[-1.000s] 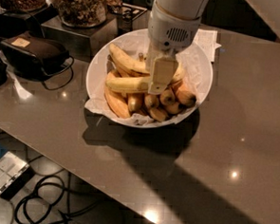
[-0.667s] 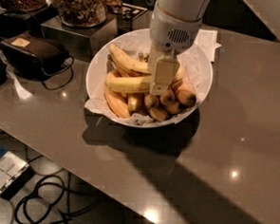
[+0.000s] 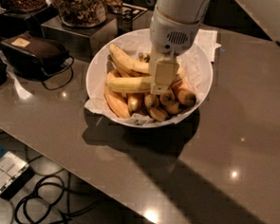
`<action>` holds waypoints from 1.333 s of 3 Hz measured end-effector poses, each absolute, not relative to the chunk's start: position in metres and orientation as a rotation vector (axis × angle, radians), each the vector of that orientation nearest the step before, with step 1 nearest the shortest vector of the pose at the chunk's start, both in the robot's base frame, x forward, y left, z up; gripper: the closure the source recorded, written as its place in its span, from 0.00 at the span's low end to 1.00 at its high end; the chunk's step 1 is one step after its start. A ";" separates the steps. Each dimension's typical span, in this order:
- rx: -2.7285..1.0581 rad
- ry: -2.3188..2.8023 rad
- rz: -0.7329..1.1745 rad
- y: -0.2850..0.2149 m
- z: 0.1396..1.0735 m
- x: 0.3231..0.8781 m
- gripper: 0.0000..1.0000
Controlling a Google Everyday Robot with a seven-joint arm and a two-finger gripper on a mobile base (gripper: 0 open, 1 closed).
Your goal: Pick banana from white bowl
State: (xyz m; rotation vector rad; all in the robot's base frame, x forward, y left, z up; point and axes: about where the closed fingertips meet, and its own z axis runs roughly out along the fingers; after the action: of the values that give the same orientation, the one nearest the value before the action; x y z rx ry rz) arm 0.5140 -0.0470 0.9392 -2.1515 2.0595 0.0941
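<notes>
The white bowl stands on the brown table, lined with crumpled white paper. The banana, thick and pale yellow, lies across the bowl's middle, pointing left. A slimmer, more curved long banana lies just behind it. Short orange-yellow bananas fill the front and right of the bowl. My gripper hangs straight down from the white arm, with its tip at the right end of the banana. The arm hides that end and the bowl's far middle.
Two glass jars of snacks stand on a dark box behind the bowl at left. A black pouch with a cable lies left of the bowl. A white paper lies behind it. The table's front edge runs diagonally, with cables on the floor below.
</notes>
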 end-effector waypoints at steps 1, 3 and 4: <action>-2.160 2.067 0.098 -0.047 0.934 0.514 0.52; -2.172 2.071 0.103 -0.046 0.929 0.513 0.52; -2.179 2.075 0.113 -0.046 0.923 0.513 0.51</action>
State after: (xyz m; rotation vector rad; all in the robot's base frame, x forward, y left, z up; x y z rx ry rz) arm 0.5127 -0.0464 0.9234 -2.1794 2.0750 0.1130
